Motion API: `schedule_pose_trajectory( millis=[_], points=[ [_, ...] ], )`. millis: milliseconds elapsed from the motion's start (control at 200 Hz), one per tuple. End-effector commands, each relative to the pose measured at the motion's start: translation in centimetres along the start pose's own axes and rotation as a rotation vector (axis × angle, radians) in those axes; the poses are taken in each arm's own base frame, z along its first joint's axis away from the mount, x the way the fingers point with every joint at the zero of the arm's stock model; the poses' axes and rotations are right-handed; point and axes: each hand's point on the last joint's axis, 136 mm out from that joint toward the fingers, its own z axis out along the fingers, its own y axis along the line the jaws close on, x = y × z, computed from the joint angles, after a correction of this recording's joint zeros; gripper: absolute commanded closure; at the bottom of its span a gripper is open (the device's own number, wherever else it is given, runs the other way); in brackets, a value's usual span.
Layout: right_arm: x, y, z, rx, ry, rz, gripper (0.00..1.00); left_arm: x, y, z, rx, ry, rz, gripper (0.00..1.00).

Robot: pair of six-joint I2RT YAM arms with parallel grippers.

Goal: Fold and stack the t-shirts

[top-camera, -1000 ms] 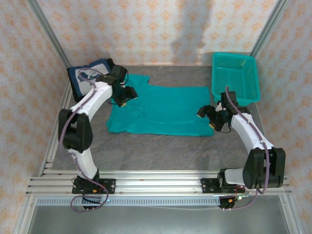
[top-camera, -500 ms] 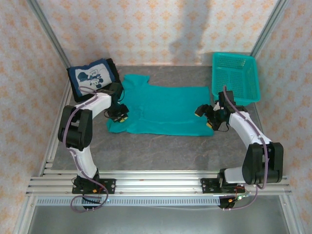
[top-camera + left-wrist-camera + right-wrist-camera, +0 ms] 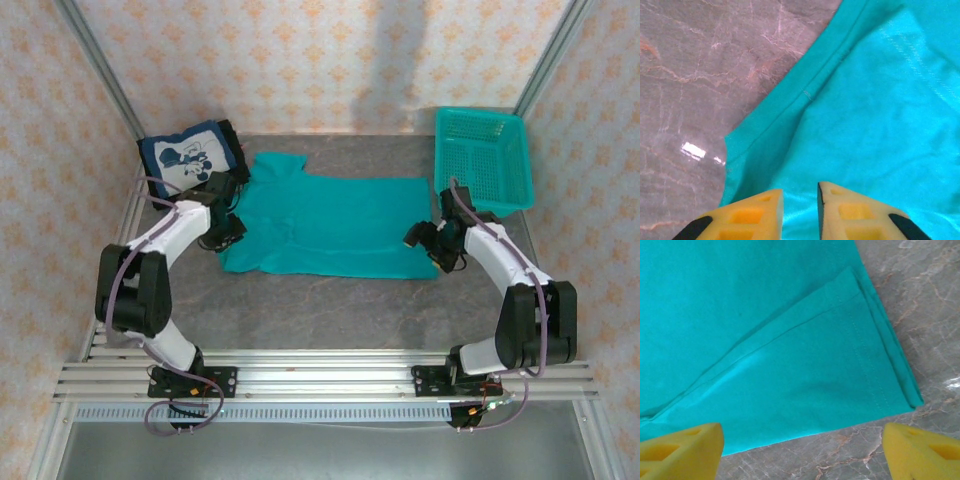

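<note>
- Across the middle of the worktop [image 3: 300, 310], spread flat: teal t-shirt [image 3: 330, 225], long side running left to right, a strip turned in over the body at its near right corner.
- At that near right corner, right gripper [image 3: 802, 435]: fingers spread wide, holding nothing, poised over the hem.
- At the shirt's left edge, left gripper [image 3: 800, 192]: yellow fingers nearly together, only a slit between them, over the seam. No cloth is nipped.
- Likely light, limp and apt to slide on the smooth stone; will sag, not hold shape. Best pinched at the doubled hem or a corner, both ends together.
- Toward the far left corner, navy t-shirt [image 3: 185, 160] with white cartoon print, already folded, something dark beneath.
- At the far right corner, rigid teal mesh basket [image 3: 480, 160], just beyond the shirt.
</note>
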Motion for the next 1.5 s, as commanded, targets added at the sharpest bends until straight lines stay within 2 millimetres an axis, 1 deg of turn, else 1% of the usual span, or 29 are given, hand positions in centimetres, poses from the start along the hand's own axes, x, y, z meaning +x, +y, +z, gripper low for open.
schedule_pose_trajectory(
  millis=[0, 25, 60, 65, 75, 80, 85, 120, 135, 140, 145, 155, 160, 200, 265, 310, 385, 465, 535, 651, 696, 806, 871, 971, 1071, 1181, 1266, 1306, 1496],
  points=[
    [-0.2, 2.7, 0.2, -0.064, -0.016, -0.063, 0.19, 1.2, -1.2, -1.2, 0.056, -0.017, -0.001, 0.74],
    [-0.1, 3.0, 0.6, -0.061, -0.006, -0.069, 0.21, 1.4, -1.7, -1.0, 0.069, -0.007, 0.002, 0.74],
    [0.0, 3.2, 1.3, -0.050, 0.011, -0.073, 0.26, 1.8, -2.3, -0.4, 0.088, 0.018, 0.004, 0.76],
    [-0.1, 3.3, 1.5, -0.047, 0.014, -0.075, 0.28, 1.8, -2.4, -0.3, 0.089, 0.022, 0.006, 0.76],
    [0.0, 3.3, 1.6, -0.044, 0.017, -0.074, 0.30, 1.9, -2.5, -0.1, 0.091, 0.030, 0.005, 0.77],
    [-0.1, 3.4, 1.7, -0.042, 0.019, -0.076, 0.32, 1.9, -2.5, 0.0, 0.091, 0.033, 0.005, 0.78],
    [-0.1, 3.4, 1.7, -0.042, 0.019, -0.076, 0.32, 2.0, -2.6, 0.1, 0.092, 0.037, 0.006, 0.78],
    [-0.1, 3.4, 2.5, -0.024, 0.030, -0.076, 0.41, 2.3, -2.8, 0.8, 0.088, 0.056, 0.013, 0.82],
    [-0.1, 3.3, 2.8, -0.011, 0.032, -0.075, 0.47, 2.3, -2.9, 1.1, 0.084, 0.061, 0.016, 0.83],
    [-0.1, 3.3, 2.8, -0.011, 0.032, -0.075, 0.47, 2.3, -2.9, 1.2, 0.082, 0.062, 0.016, 0.83],
    [-0.3, 3.2, 3.0, -0.003, 0.029, -0.074, 0.50, 2.3, -2.9, 1.3, 0.080, 0.063, 0.016, 0.84],
    [-0.3, 3.2, 3.1, 0.000, 0.029, -0.073, 0.52, 2.4, -2.8, 1.5, 0.076, 0.066, 0.018, 0.84],
    [-0.3, 3.2, 3.2, 0.006, 0.030, -0.073, 0.54, 2.4, -2.9, 1.6, 0.075, 0.068, 0.019, 0.85],
    [-0.6, 2.7, 3.9, 0.040, 0.025, -0.063, 0.63, 2.6, -2.8, 2.3, 0.066, 0.075, 0.017, 0.86],
    [-0.9, 1.6, 4.9, 0.102, 0.024, -0.049, 0.70, 2.8, -2.1, 3.6, 0.031, 0.085, 0.018, 0.86],
    [-0.9, 0.9, 5.4, 0.143, 0.030, -0.043, 0.72, 3.2, -1.0, 4.5, -0.019, 0.098, 0.018, 0.87],
    [-0.6, -0.3, 6.0, 0.203, 0.034, -0.048, 0.74, 3.9, 1.1, 5.6, -0.087, 0.118, -0.002, 0.89],
    [0.2, -2.0, 6.6, 0.261, 0.044, -0.037, 0.75, 4.5, 3.9, 5.8, -0.174, 0.116, -0.021, 0.89],
    [1.0, -3.3, 6.8, 0.297, 0.053, -0.032, 0.76, 5.7, 6.0, 5.9, -0.213, 0.136, -0.029, 0.88],
    [2.4, -4.4, 6.5, 0.318, 0.068, -0.021, 0.76, 7.6, 8.1, 5.8, -0.248, 0.165, -0.027, 0.89],
    [3.2, -4.8, 6.3, 0.330, 0.080, -0.023, 0.77, 8.2, 8.5, 5.7, -0.246, 0.174, -0.032, 0.88],
    [5.5, -5.5, 5.9, 0.360, 0.112, -0.047, 0.78, 9.3, 8.7, 5.3, -0.213, 0.188, -0.049, 0.88],
    [6.9, -6.6, 5.6, 0.410, 0.148, -0.050, 0.78, 10.0, 8.5, 5.1, -0.201, 0.209, -0.042, 0.87],
    [8.1, -8.6, 4.3, 0.484, 0.158, -0.040, 0.78, 11.5, 8.3, 4.8, -0.203, 0.232, -0.020, 0.86],
    [8.7, -10.4, 2.6, 0.552, 0.133, -0.036, 0.77, 13.4, 8.5, 5.0, -0.207, 0.264, -0.013, 0.85],
    [9.3, -11.9, 1.7, 0.595, 0.123, -0.041, 0.76, 15.3, 9.8, 4.9, -0.240, 0.282, -0.015, 0.85],
    [9.3, -11.8, 1.7, 0.599, 0.125, -0.032, 0.77, 16.5, 11.2, 4.6, -0.252, 0.292, -0.040, 0.85],
    [9.3, -12.1, 1.5, 0.619, 0.128, -0.033, 0.77, 16.9, 11.8, 4.4, -0.255, 0.293, -0.051, 0.85],
    [9.4, -12.4, 1.6, 0.641, 0.132, -0.032, 0.76, 18.8, 13.7, 3.1, -0.247, 0.302, -0.105, 0.85]
  ],
)
